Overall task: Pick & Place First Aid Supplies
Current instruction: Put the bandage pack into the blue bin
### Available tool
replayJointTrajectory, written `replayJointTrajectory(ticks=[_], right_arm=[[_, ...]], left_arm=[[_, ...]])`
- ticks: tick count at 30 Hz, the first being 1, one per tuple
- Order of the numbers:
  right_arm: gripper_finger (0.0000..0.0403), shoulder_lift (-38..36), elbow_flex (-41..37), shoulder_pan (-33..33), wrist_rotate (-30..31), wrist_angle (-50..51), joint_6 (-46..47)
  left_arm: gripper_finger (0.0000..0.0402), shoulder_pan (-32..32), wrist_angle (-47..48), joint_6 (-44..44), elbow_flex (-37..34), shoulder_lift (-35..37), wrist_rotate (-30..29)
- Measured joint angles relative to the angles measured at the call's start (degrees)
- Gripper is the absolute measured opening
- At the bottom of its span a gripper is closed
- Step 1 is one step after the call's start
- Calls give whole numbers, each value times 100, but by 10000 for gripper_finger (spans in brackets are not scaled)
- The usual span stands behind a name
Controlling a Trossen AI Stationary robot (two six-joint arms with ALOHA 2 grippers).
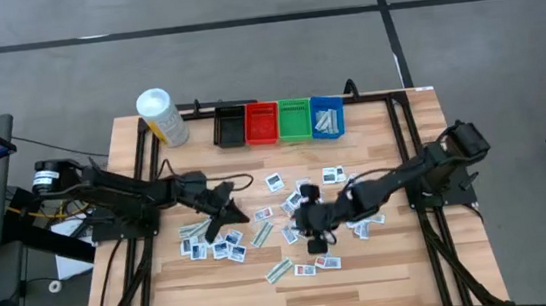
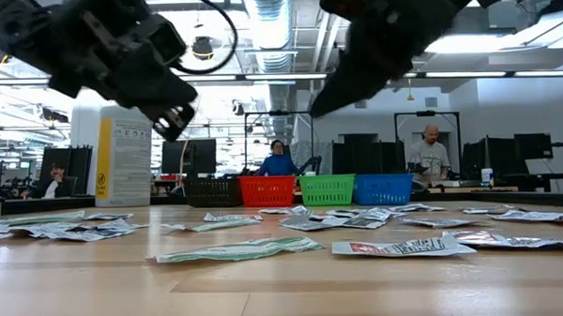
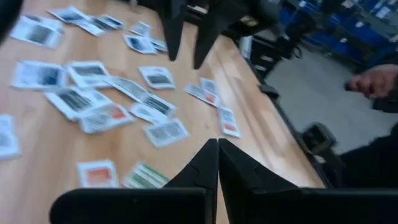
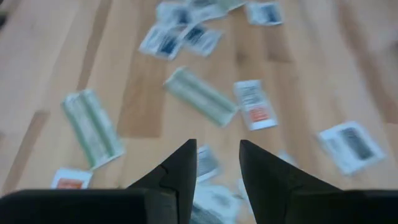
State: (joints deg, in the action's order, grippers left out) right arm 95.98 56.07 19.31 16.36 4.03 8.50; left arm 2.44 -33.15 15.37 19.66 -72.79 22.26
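Observation:
The first aid supplies (image 1: 261, 236) are many small flat white packets and some pale-green strips, lying flat and scattered over the middle of the wooden table; they also show in the low view (image 2: 238, 250), the left wrist view (image 3: 106, 106) and the right wrist view (image 4: 200, 94). My left gripper (image 1: 231, 213) (image 3: 217, 149) hovers above the left part of the scatter, shut, with nothing between its fingers. My right gripper (image 1: 310, 228) (image 4: 217, 155) hangs over the middle of the scatter, open by a narrow gap and holding nothing. In the low view both grippers (image 2: 172, 120) (image 2: 322, 102) stand well above the table.
Four small bins stand in a row at the far edge: black (image 1: 229, 127), red (image 1: 261, 124), green (image 1: 294, 121) and blue (image 1: 327, 120), the blue one with some packets in it. A white-capped yellow bottle (image 1: 161, 117) stands left of them. People sit in the room beyond the table (image 2: 278, 158).

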Motion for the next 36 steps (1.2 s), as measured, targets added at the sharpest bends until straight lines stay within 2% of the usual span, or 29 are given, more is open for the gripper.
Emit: replayJointTrajectory(ticks=[8, 12, 19, 23, 29, 36], right_arm=[[116, 1053, 775, 262, -93, -99, 229], [116, 1270, 1023, 198, -183, -175, 33], [116, 1312, 1019, 16, -1028, -157, -54], [116, 1312, 1011, 118, -1316, -151, -590], [116, 1312, 1006, 282, -1344, -150, -866], [116, 1737, 1033, 331, -1374, -424, -851]], left_arm=[[11, 932, 23, 424, -260, 496, -829], [11, 1190, 69, 469, -260, 599, -1178], [11, 1295, 125, 599, -263, 624, -1220], [11, 1294, 127, 598, -262, 624, -1281], [11, 1294, 126, 568, -262, 616, -1332], [11, 1300, 129, 561, -261, 600, -1369]])
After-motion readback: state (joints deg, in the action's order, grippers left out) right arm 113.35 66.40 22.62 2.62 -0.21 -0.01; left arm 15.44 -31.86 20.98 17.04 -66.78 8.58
